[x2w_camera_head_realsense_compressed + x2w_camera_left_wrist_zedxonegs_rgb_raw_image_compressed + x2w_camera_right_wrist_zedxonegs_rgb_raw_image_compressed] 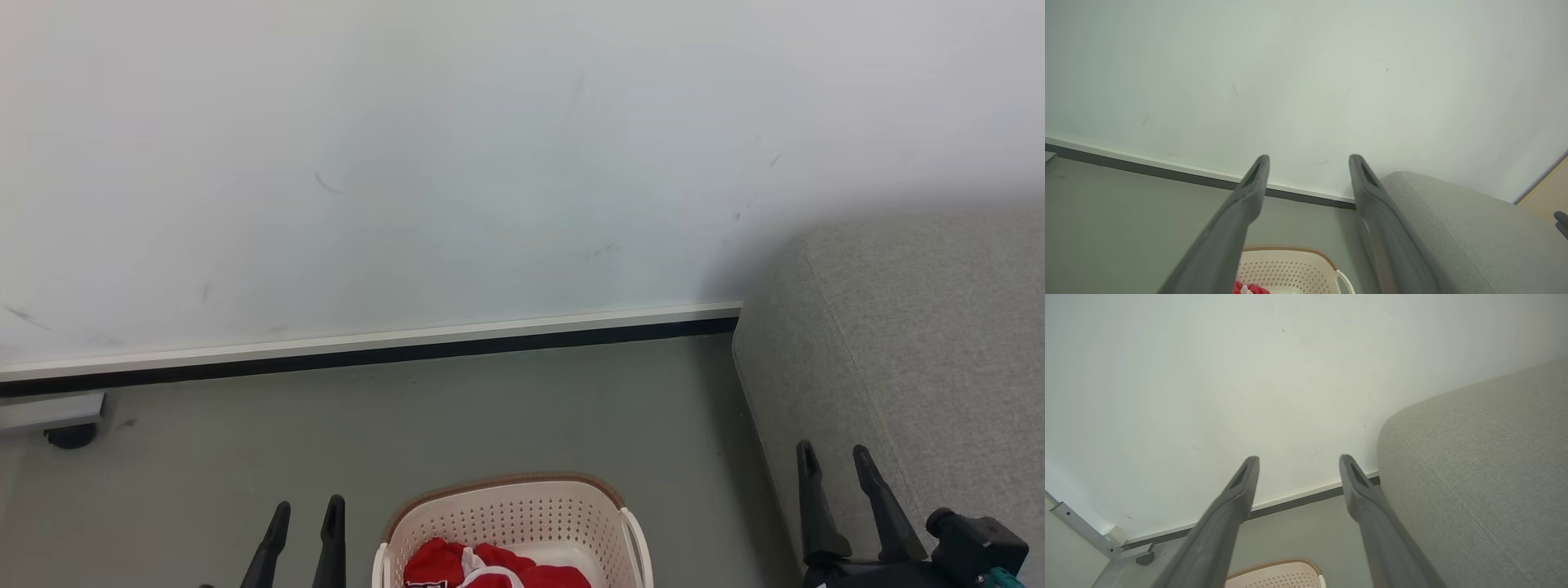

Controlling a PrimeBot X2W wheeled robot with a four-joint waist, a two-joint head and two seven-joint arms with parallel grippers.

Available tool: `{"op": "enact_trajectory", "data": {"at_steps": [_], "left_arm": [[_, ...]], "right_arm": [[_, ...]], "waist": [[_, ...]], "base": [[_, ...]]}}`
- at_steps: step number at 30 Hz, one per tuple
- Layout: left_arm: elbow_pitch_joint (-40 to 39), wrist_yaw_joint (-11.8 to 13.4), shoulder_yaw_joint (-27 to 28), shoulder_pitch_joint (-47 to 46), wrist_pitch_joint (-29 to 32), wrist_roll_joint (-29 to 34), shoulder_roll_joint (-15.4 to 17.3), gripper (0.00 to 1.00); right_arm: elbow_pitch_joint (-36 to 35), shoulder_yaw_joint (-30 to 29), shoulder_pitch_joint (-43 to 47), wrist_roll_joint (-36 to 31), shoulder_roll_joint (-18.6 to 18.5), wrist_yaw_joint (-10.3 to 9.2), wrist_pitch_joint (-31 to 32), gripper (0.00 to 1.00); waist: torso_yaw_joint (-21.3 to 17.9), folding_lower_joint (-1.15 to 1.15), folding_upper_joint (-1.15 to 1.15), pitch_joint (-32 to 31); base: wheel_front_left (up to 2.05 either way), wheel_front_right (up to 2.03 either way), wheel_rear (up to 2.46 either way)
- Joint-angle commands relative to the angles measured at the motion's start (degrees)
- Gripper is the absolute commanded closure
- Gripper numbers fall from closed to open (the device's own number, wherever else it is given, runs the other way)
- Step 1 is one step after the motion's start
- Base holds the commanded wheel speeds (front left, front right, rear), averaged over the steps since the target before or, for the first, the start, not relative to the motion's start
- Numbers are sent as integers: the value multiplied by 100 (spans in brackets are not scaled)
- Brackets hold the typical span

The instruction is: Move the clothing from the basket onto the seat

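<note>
Left tool [309,505] and right tool [833,451], spread and empty, either side of basket [506,483] with red clothing [441,563].

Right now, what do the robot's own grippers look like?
The left gripper and right gripper each have two long, dark grey fingers tapering to narrow tips, with a slot-like recess near each tip. Behind the right one sits a black mount with a teal part.

Bottom edge crops basket [506,513] and clothing [445,563]; lettering too small to read.
</note>
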Motion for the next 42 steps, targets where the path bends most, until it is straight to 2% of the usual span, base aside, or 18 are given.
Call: {"op": "enact_trajectory", "data": {"at_steps": [1,32,42], "left_arm": [[-78,4,6,49,-64,205,9,0],[-277,174,-51,204,-267,1725,12,0],[-268,164,-21,250,-293,1871,13,0]], "right_arm": [[-72,75,3,-172,-54,3,-79,0],[-200,748,95,-1450,-282,4,-550,0],[-191,806,110,-1603,-267,4,-589,0]], "waist": [[-1,-1,0,-5],[-9,-1,0,-154],[-19,-1,0,-164]], "base": [[0,0,0],[0,0,0],[0,0,0]]}}
